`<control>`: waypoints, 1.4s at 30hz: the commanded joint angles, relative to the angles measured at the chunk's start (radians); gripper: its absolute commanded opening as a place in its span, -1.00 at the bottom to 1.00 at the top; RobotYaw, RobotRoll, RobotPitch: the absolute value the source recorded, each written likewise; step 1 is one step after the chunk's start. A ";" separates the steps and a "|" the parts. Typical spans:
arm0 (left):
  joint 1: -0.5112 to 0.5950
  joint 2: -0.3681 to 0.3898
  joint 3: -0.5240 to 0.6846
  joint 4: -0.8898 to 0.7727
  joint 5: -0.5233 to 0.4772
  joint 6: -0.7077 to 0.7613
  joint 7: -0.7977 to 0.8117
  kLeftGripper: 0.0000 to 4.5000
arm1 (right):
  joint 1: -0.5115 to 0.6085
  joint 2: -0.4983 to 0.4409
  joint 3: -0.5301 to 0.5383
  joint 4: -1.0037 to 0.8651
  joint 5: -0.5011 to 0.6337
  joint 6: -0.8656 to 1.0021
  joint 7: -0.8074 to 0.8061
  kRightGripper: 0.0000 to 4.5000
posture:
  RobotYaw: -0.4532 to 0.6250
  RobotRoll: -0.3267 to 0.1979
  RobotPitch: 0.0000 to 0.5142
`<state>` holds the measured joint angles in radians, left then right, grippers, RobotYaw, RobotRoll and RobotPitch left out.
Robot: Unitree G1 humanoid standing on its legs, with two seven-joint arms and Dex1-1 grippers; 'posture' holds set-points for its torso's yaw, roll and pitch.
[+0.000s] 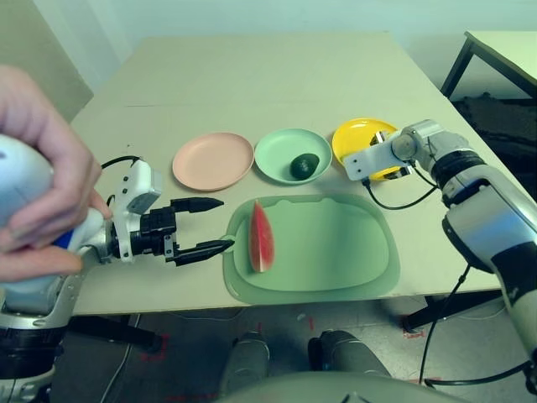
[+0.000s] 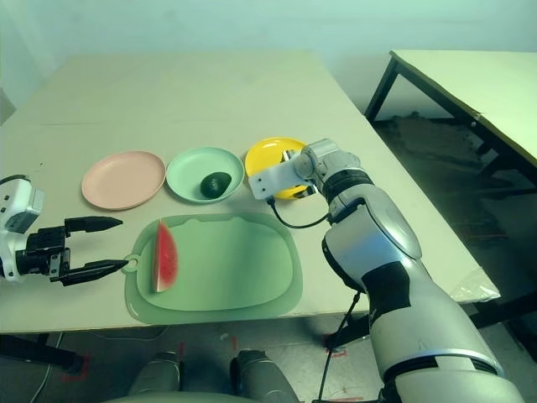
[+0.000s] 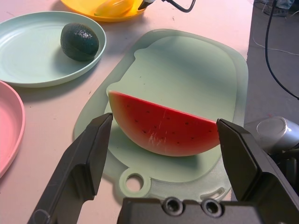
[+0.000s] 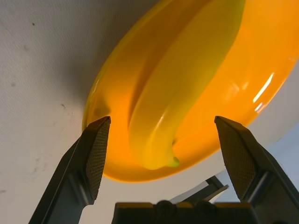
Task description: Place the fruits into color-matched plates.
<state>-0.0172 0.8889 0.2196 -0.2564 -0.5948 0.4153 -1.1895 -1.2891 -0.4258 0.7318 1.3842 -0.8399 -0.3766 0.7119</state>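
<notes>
1. The light-green cutting mat [image 1: 336, 243] carries the red watermelon wedge [image 1: 261, 239] near its left end.
2. Of the three equal plates, the yellow plate [image 1: 352, 134] holds the banana [image 4: 173, 102].
3. The mint-green plate [image 1: 273, 151], in the middle, holds the avocado [image 1: 304, 166].
4. The pale pink plate [image 1: 210, 159], on the left, has its whole floor showing.
5. The right gripper [image 4: 163, 117] is released, its fingers spread wide at either side of the banana's near end.
6. The left gripper [image 1: 228, 223] is wide open, fingertips pointing at the watermelon wedge, apart from it.
</notes>
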 commanded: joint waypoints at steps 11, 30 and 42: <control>-0.037 -0.004 -0.017 0.040 0.019 -0.035 -0.015 1.00 | -0.208 -0.079 -0.126 -0.053 0.142 -0.199 0.307 0.99 | -0.06 0.25 -0.80; -0.111 0.030 -0.063 0.153 0.112 -0.140 -0.088 1.00 | 0.693 -0.193 -0.729 -1.343 1.007 0.696 0.659 0.99 | -0.14 0.25 -0.83; -0.224 0.035 -0.156 0.251 0.231 -0.280 -0.141 1.00 | 1.105 -0.096 -0.828 -1.405 1.274 0.487 0.650 0.99 | -0.15 0.25 -0.89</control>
<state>-0.2191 0.9197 0.0915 -0.0307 -0.4008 0.1789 -1.3188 -0.1890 -0.5293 -0.0701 -0.0502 0.4002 0.1626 1.3477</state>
